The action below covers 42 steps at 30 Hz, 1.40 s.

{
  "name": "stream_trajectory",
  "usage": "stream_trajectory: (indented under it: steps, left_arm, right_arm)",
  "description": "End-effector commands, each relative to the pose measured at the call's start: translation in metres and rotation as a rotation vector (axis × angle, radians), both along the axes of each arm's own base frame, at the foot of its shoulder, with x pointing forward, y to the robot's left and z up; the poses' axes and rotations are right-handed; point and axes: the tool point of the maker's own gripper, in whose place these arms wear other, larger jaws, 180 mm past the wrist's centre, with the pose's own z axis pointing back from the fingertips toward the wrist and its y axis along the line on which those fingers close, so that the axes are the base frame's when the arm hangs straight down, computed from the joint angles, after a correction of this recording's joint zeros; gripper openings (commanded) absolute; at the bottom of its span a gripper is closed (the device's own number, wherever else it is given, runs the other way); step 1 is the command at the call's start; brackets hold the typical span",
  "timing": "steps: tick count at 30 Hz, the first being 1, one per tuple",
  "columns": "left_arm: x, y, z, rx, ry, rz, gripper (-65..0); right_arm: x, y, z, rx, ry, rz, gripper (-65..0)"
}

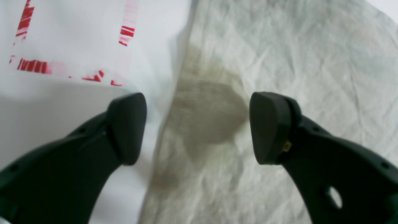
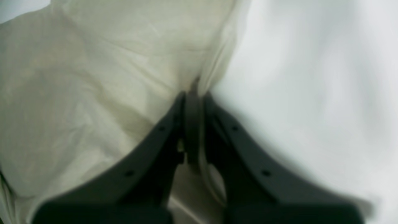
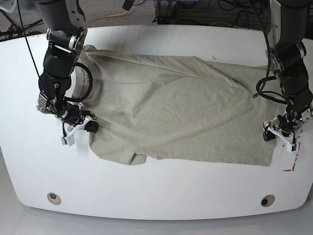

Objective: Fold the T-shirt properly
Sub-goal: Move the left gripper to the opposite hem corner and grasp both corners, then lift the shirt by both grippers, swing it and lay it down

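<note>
The T-shirt (image 3: 181, 112) lies spread and wrinkled across the white surface (image 3: 156, 186). Right end effector (image 2: 192, 102) — clenched on the shirt's edge; left end effector (image 1: 198, 127) — released, above its opposite edge.

You're looking at a robotics lab bench: a white rounded table (image 3: 161, 200) with two round holes in its near edge, red tape marks (image 1: 32, 66) stuck on its surface, and cables (image 3: 205, 9) bundled along the far edge over grey carpet.
</note>
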Motion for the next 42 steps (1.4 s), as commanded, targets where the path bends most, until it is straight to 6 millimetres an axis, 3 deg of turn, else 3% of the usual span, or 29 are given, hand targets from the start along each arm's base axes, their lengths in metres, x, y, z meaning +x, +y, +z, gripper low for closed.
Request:
stream_trajectory:
  steps: [1, 9, 15, 18, 21, 24, 28, 32, 35, 42]
  left_arm:
    - [0.013, 0.005, 0.020, 0.005, -0.050, 0.001, -16.5]
    - [0.021, -0.033, 0.008, -0.047, -0.048, -0.040, -16.7]
    - [0.023, -0.040, 0.006, -0.056, -0.049, -0.044, -17.8]
    - [0.023, -0.040, 0.006, -0.056, -0.050, -0.044, -26.9]
    - [0.024, -0.039, 0.007, -0.053, -0.056, -0.044, -43.8]
    - [0.026, -0.037, 0.011, -0.046, -0.095, -0.034, -56.2]
    - [0.028, -0.044, 0.012, -0.018, -0.090, -0.077, -64.4]
    - [0.014, -0.047, -0.004, -0.011, -0.044, -0.103, -64.9]
    - [0.008, -0.044, 0.005, 0.020, -0.060, -0.140, -64.9]
    - [-0.030, -0.030, 0.013, 0.175, -0.030, -0.189, -64.9]
  right_arm:
    - [0.002, -0.010, 0.004, -0.041, 0.010, 0.008, -65.0]
    - [0.007, -0.010, 0.017, -0.066, -0.039, 0.013, -65.0]
    - [0.006, -0.011, 0.022, -0.084, -0.057, 0.018, -65.0]
    - [0.006, -0.011, 0.022, -0.084, -0.057, 0.018, -65.0]
    - [0.006, -0.012, 0.021, -0.086, -0.056, 0.018, -65.0]
    - [0.005, -0.011, 0.020, -0.084, -0.054, 0.018, -65.0]
    - [0.005, -0.010, 0.021, -0.083, -0.059, 0.030, -65.0]
    - [0.000, -0.005, 0.020, -0.089, -0.054, 0.089, -65.0]
    - [-0.007, -0.008, 0.016, -0.101, -0.012, 0.103, -65.0]
    - [-0.024, -0.021, 0.022, -0.189, -0.014, 0.128, -65.0]
